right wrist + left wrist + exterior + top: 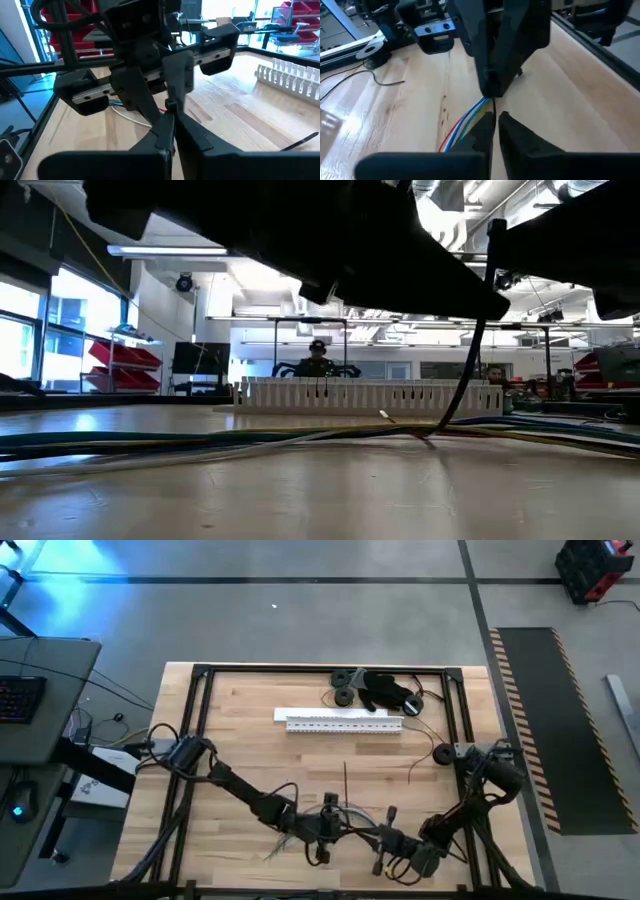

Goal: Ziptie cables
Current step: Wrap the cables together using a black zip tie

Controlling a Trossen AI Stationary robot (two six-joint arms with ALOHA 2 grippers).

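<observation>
The cables (352, 831) are a thin bundle lying across the table's near middle. In the left wrist view the cables (465, 125) show blue, red, green and white strands. They rest flat on the wood in the low view (200, 442). My left gripper (325, 828) and my right gripper (385, 843) meet tip to tip over the bundle, both shut. A thin dark strip (494, 106) runs between the two sets of fingertips. A dark strip (468, 370) also curves down to the bundle in the low view. My left gripper (495, 117) comes level from the table's left, its fingers along the bundle. It is shut on the thin dark strip, above the coloured strands; its own fingers hide the exact hold. The bundle trails slack on the table behind the fingertips. My right gripper (173, 120) comes level from the table's right and pinches the thin dark strip (172, 107) between its fingertips, right against the left gripper's tips. Whether it also touches the cables, I cannot tell.
A straight thin dark stick (346, 780) lies just beyond the grippers. Long white toothed strips (345, 721) lie across the far middle. Black spools (343, 687) and a black glove (388, 692) sit at the far edge. A black frame rail (200, 740) borders the table.
</observation>
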